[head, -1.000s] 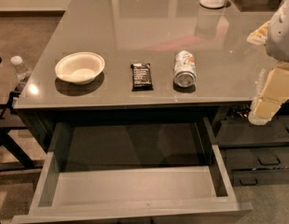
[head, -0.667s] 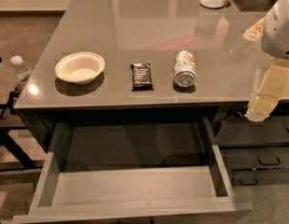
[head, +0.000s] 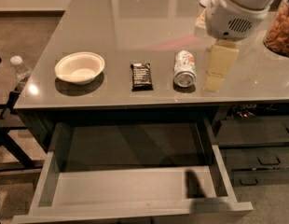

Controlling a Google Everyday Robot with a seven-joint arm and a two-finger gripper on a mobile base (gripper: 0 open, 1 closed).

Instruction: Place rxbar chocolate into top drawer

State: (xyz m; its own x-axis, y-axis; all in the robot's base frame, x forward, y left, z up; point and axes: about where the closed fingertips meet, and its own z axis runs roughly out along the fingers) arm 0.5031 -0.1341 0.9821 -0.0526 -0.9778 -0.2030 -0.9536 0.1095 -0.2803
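On the desk (head: 135, 27) the chocolate bar (head: 141, 75) lies ungrasped; the gripper (head: 219, 68) hovers just beside the can (head: 184, 68), spread wide open. The top drawer (head: 126, 188) stands open.

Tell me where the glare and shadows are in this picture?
Camera view: the glossy table mirrors pale lights near its far edge, with a bright spot at its front left corner; the bowl casts a soft shadow frontward; a dark shadow lies on the top drawer floor at right; the gripper hangs over the table just right of the can.
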